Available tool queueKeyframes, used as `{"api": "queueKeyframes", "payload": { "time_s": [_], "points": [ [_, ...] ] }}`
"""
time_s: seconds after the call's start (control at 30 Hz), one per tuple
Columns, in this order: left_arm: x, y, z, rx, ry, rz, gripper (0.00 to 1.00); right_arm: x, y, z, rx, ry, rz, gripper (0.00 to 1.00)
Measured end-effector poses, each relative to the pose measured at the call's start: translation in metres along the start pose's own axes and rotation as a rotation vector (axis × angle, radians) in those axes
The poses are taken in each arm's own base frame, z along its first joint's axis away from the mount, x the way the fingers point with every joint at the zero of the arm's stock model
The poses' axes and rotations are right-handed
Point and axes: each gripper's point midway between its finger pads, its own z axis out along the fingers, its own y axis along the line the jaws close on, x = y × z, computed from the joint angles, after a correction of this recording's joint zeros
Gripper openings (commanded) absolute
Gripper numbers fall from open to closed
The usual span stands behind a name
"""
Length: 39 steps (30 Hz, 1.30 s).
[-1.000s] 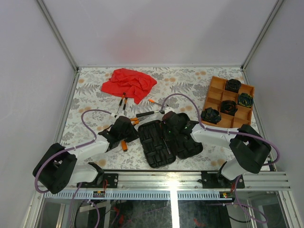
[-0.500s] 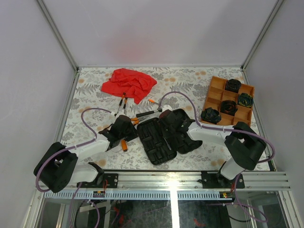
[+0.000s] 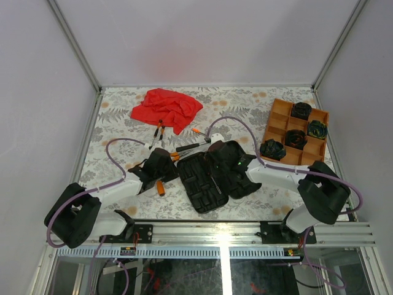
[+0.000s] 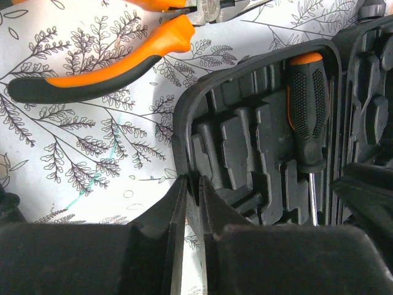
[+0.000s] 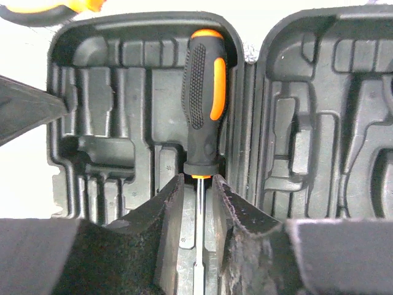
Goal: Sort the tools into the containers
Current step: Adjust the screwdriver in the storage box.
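Observation:
The black ribbed tool case (image 3: 199, 184) lies open on the table between my arms. My left gripper (image 4: 191, 179) is shut on the case's left rim (image 4: 182, 153). An orange-and-black screwdriver (image 5: 202, 92) lies in a moulded slot of the case's left half, also visible in the left wrist view (image 4: 305, 104). My right gripper (image 5: 198, 178) hangs over its steel shaft (image 5: 199, 203), open, with a gap on each side of it. Orange-handled pliers (image 4: 110, 67) lie on the table left of the case. The orange tray (image 3: 276, 120) at the right holds several dark coiled bundles (image 3: 272, 149).
A red cloth (image 3: 167, 107) lies at the back left. In front of it lie two small screwdrivers (image 3: 158, 132), and a hammer (image 3: 187, 148) lies just behind the case. An orange-handled tool (image 3: 198, 131) lies near the hammer. White walls close in the table's sides.
My right arm shifted a little over the case, first towards the back left, then slightly back. The case turned a little with it. My left arm has held still.

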Motion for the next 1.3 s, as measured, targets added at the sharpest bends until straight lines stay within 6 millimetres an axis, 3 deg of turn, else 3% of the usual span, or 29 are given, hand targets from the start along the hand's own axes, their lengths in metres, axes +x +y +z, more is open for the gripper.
{"api": "queueKeyframes", "payload": {
  "time_s": [0.13, 0.23, 0.4, 0.53, 0.7, 1.0, 1.3],
  "points": [
    [-0.001, 0.001, 0.0, -0.006, -0.004, 0.007, 0.0, -0.015, 0.001, -0.016, -0.014, -0.068, 0.004, 0.36],
    [-0.002, 0.001, 0.0, -0.011, -0.006, 0.012, 0.12, -0.019, -0.001, -0.025, -0.013, -0.099, 0.006, 0.37],
    [-0.001, 0.005, -0.002, -0.034, 0.007, 0.028, 0.33, -0.005, -0.013, -0.028, 0.016, -0.089, 0.008, 0.38],
    [-0.001, 0.01, -0.006, -0.065, 0.012, 0.039, 0.41, 0.011, -0.024, -0.033, 0.041, -0.078, 0.023, 0.39],
    [-0.014, 0.003, -0.018, -0.074, -0.023, 0.042, 0.48, 0.012, -0.027, -0.04, 0.041, -0.095, 0.035, 0.39],
    [-0.045, -0.012, -0.041, -0.078, -0.127, 0.047, 0.52, 0.029, -0.028, -0.033, 0.04, -0.024, 0.009, 0.4],
    [-0.05, -0.014, -0.042, -0.085, -0.141, 0.054, 0.52, 0.047, -0.026, -0.025, 0.012, 0.054, -0.046, 0.41]
  ]
}}
